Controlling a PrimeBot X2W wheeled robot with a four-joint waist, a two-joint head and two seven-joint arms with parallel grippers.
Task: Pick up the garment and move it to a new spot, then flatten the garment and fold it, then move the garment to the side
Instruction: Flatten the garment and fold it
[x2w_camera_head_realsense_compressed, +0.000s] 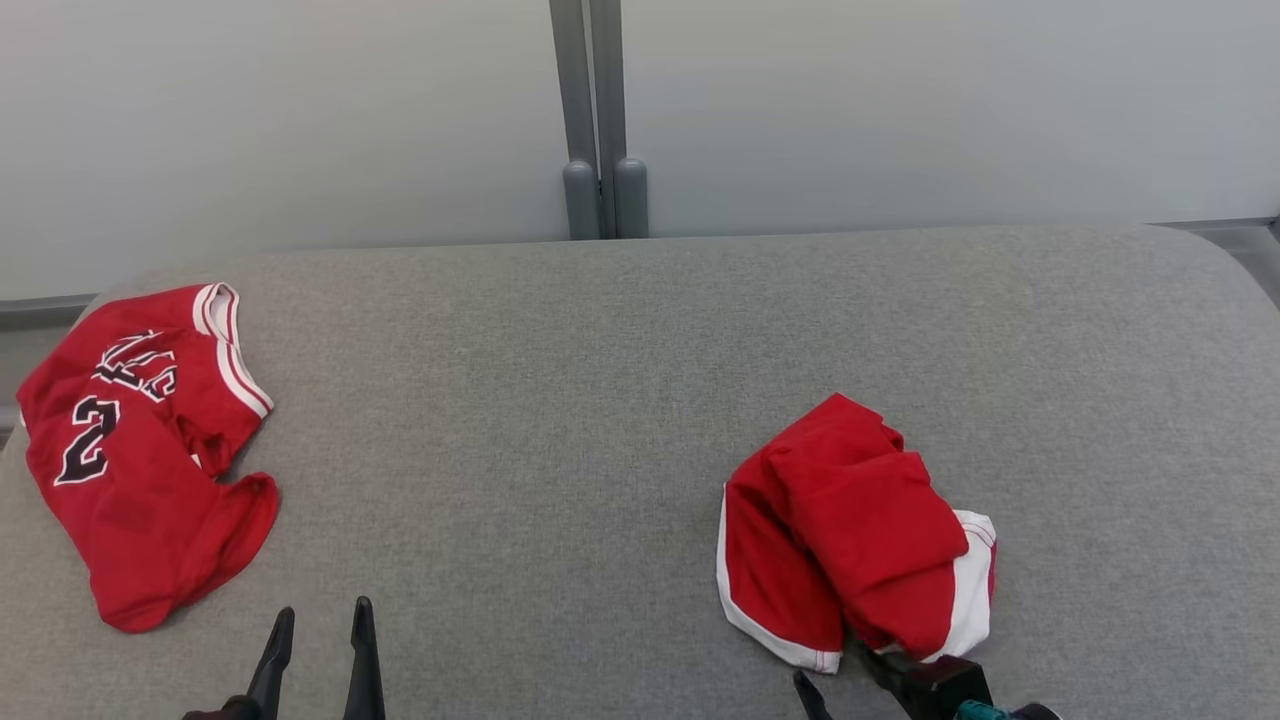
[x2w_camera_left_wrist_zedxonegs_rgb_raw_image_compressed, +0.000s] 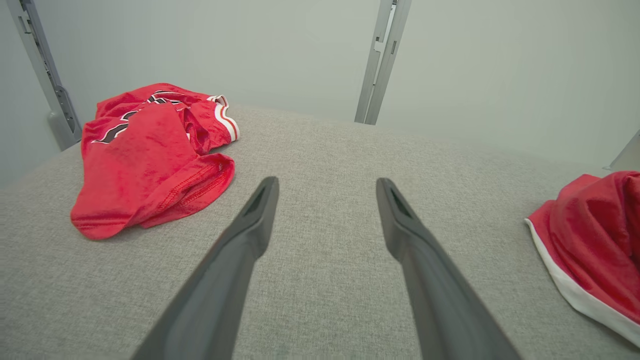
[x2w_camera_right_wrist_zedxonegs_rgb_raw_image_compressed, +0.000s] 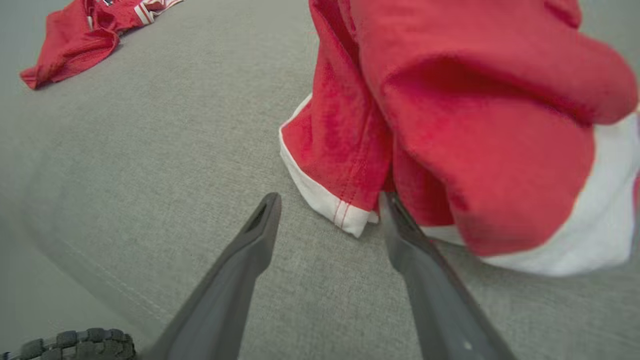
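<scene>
A crumpled red garment (x2w_camera_head_realsense_compressed: 860, 520) with white trim lies bunched on the grey padded table (x2w_camera_head_realsense_compressed: 560, 400), right of centre. My right gripper (x2w_camera_head_realsense_compressed: 840, 678) stands open at its near edge. In the right wrist view the garment (x2w_camera_right_wrist_zedxonegs_rgb_raw_image_compressed: 480, 125) looms close, and its white hem corner (x2w_camera_right_wrist_zedxonegs_rgb_raw_image_compressed: 345, 217) lies between the tips of my right gripper (x2w_camera_right_wrist_zedxonegs_rgb_raw_image_compressed: 330, 200); the right-hand finger (x2w_camera_right_wrist_zedxonegs_rgb_raw_image_compressed: 400, 230) touches the fold. My left gripper (x2w_camera_head_realsense_compressed: 323, 610) is open over bare table at the lower left, with nothing between its fingers (x2w_camera_left_wrist_zedxonegs_rgb_raw_image_compressed: 260, 210).
A red jersey (x2w_camera_head_realsense_compressed: 140, 450) with black lettering and a number lies rumpled at the table's left end, also in the left wrist view (x2w_camera_left_wrist_zedxonegs_rgb_raw_image_compressed: 150, 155). A grey post (x2w_camera_head_realsense_compressed: 600, 120) stands against the pale wall behind the table's far edge.
</scene>
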